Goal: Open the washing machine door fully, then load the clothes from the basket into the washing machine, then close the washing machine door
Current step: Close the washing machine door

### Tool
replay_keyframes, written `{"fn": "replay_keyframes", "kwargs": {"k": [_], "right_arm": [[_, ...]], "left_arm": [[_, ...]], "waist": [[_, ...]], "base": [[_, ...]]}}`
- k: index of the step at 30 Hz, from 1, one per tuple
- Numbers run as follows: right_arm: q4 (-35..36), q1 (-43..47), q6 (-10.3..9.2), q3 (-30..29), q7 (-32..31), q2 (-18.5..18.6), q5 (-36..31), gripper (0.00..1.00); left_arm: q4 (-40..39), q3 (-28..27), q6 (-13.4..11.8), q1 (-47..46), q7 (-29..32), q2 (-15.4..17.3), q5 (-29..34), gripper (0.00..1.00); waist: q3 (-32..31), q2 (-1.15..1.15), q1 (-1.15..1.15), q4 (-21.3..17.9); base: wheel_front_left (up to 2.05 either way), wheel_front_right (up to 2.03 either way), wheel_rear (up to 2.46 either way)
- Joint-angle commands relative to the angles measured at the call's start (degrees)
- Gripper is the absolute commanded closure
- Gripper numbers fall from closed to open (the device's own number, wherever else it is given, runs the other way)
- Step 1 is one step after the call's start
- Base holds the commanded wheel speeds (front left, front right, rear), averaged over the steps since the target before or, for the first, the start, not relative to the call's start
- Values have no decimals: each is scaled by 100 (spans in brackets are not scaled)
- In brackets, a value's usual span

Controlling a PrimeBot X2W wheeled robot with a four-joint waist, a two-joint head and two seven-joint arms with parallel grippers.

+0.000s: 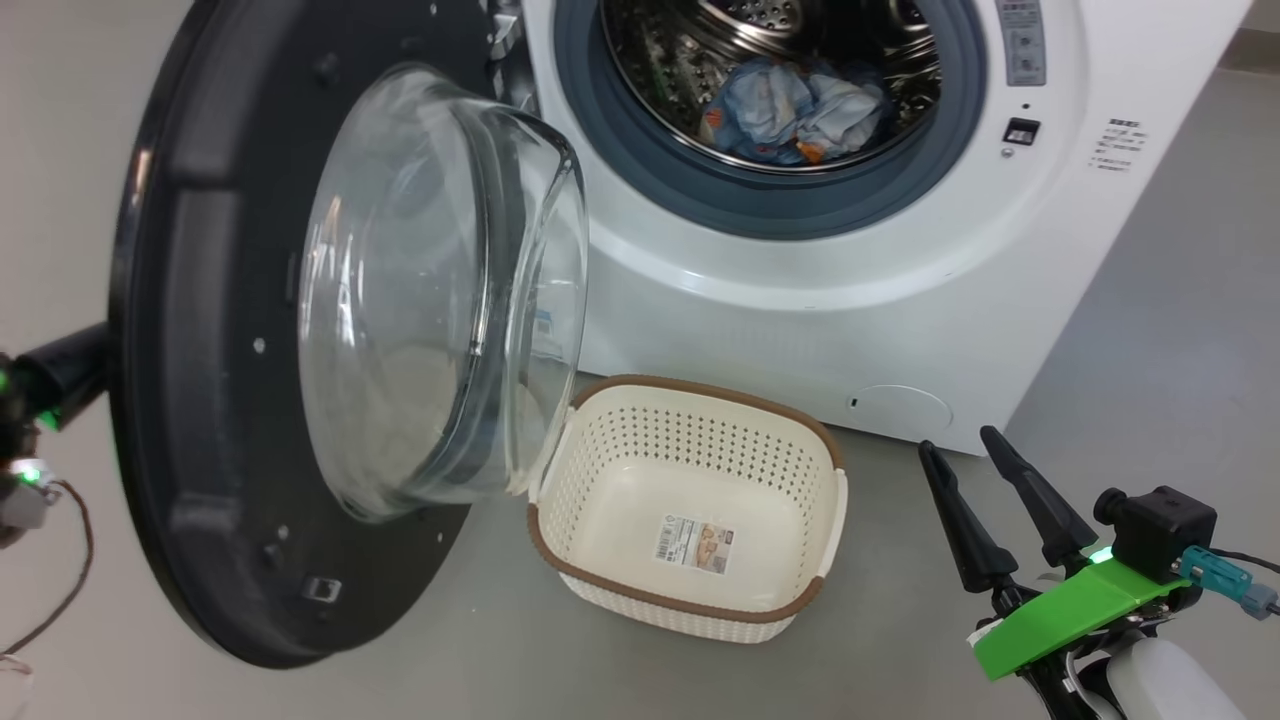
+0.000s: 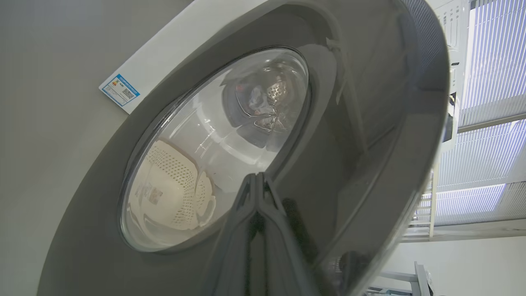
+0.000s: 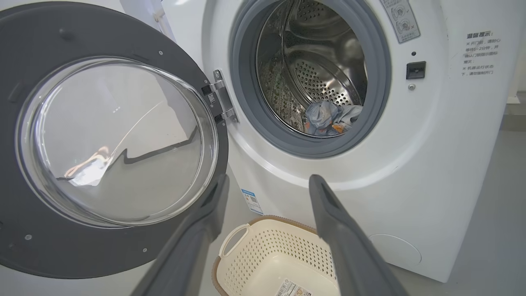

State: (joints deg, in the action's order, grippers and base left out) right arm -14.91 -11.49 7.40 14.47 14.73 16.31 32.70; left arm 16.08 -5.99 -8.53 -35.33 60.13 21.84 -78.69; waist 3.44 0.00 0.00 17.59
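At the front of the washing machine (image 1: 800,320), the washing machine door (image 1: 190,330) stands swung wide on its hinge (image 3: 220,100), with its inner side turned toward the opening. The clothes (image 1: 790,110) lie at the bottom of the drum (image 1: 680,60). The basket (image 1: 690,445) sits on the floor (image 1: 480,650) just in front of the machine, holding nothing but its label. Closing the door appears to be the step outstanding.

**Grippers**
- Left gripper (image 2: 259,179): fingers clenched together, holding nothing, tips at the glossy outer face of the door (contact cannot be confirmed).
- Right gripper (image 1: 958,440): fingers spread, holding nothing, low and to the right of the basket, well apart from the door.

**Handling**
- The door is probably rigid and fairly heavy, and it turns only about the hinge.
- Its outer face is glossy and likely slippery under hard fingertips, so a flat push suits it better than a pinch.
- Push on the black ring near the free edge, opposite the hinge, for leverage.
- Keep off the glass bowl (image 1: 430,300) (probably the fragile part).

**Clearances**
- The bowl projects far from the ring and overhangs the basket's left rim. Whether it clears that rim on the closing sweep cannot be told.
- The bowl must seat inside the grey gasket (image 1: 760,210). The clothes appear to lie behind that edge.
- Open floor lies to the right of the basket.
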Motion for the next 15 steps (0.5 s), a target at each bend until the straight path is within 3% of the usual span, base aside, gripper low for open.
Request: {"fn": "replay_keyframes", "kwargs": {"k": [1,15], "right_arm": [[120,59,9,140,27,27,49,0],[119,103,9,134,27,0,38,0]], "left_arm": [[-323,-110,-72,-20,92,196,-53,100],[-1006,18,-311,186,164,0,-70,100]], "waist": [[-41,0,0,-85],[-65,0,0,-516]], "base": [[0,0,0],[0,0,0]]}}
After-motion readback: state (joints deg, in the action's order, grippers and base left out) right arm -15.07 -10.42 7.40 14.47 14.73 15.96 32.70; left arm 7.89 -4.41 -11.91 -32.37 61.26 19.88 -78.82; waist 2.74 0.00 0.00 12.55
